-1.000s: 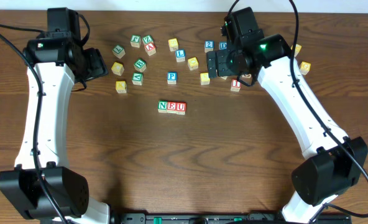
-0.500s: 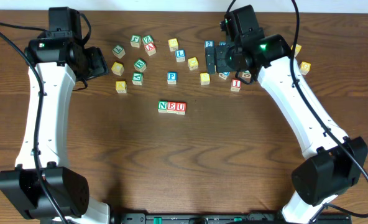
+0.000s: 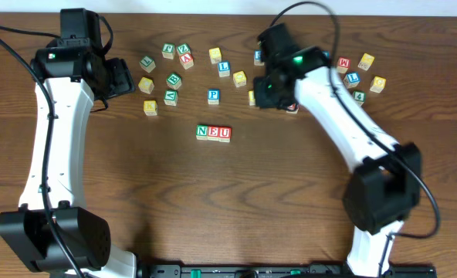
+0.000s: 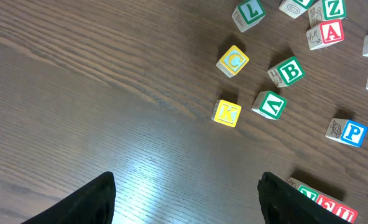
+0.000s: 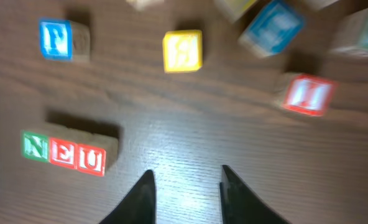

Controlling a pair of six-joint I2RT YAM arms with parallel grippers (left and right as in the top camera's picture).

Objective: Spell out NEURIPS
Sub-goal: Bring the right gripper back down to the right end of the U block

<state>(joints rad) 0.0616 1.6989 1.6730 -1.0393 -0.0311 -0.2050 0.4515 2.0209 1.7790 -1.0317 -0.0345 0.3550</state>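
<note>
Three cubes reading N, E, U (image 3: pixel 213 133) stand in a row mid-table, and the row also shows in the right wrist view (image 5: pixel 63 152) and at the frame edge in the left wrist view (image 4: pixel 324 202). A blue P cube (image 3: pixel 213 96) (image 4: pixel 354 133) lies behind the row. A red I cube (image 5: pixel 306 94) and a yellow cube (image 5: pixel 183 51) lie ahead of my right gripper (image 5: pixel 185 186), which hangs over bare wood right of the row (image 3: pixel 265 91). Its jaws stand narrowly apart with nothing between them. My left gripper (image 4: pixel 184 205) is open and empty, far left (image 3: pixel 120 77).
Loose letter cubes lie scattered along the back: yellow K (image 4: pixel 227 113), yellow C (image 4: pixel 234 60), green B (image 4: pixel 288 71), red A (image 4: pixel 329 32). Another cluster sits at the back right (image 3: pixel 360 69). The right wrist view is blurred by motion.
My right arm has swung left from the back-right cubes toward the middle, and its jaws have narrowed from wide open. The left arm has not moved.
</note>
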